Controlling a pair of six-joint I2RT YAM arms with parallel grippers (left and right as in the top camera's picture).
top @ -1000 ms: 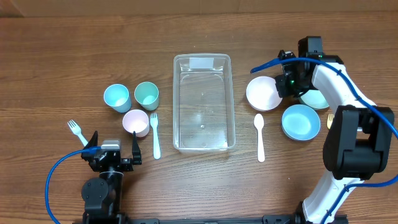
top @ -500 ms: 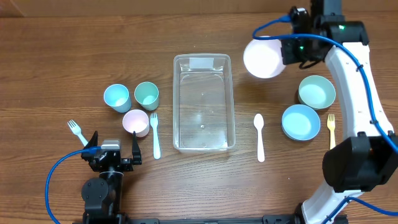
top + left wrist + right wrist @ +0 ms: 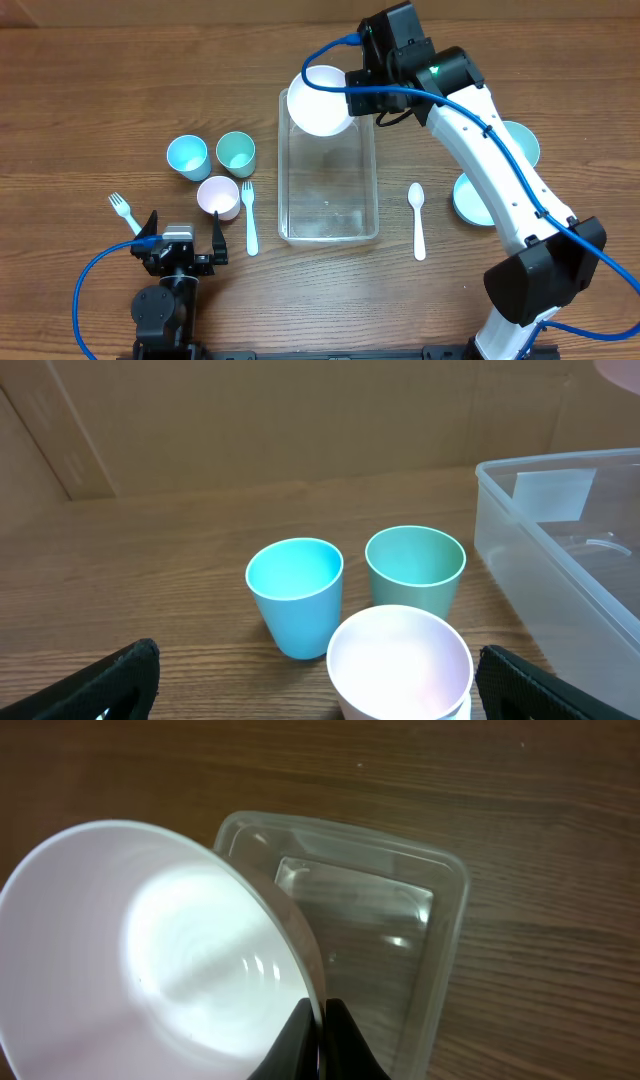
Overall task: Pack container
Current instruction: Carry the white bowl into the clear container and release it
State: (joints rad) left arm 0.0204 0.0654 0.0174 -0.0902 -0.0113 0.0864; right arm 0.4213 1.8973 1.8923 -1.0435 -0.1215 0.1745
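- Nearest to us, off the near-left corner of the clear rectangular plastic container (image 3: 330, 200), the left gripper (image 3: 183, 232) sits with its jaws spread wide and nothing between them.
- The container itself lies lengthwise mid-table, with nothing resting on its floor.
- Just left of the container stand a pink plastic cup (image 3: 218, 196), a light-blue plastic cup (image 3: 187, 157) and a green plastic cup (image 3: 236, 152). To its right lies a white plastic spoon (image 3: 418, 220).
- Over the container's far end, the right gripper (image 3: 322, 1020) has its jaws closed on the thin rim of a white round plastic bowl (image 3: 318, 100). The bowl hangs above the container's far wall, partly overlapping it.
- We judge the step in hand to be setting this bowl inside. We should bring it slightly nearer so its whole rim clears the container's far wall, then level it and lower it straight.
- We should open the jaws only once its base meets the floor. Keeping it at the far end leaves room for the rest.
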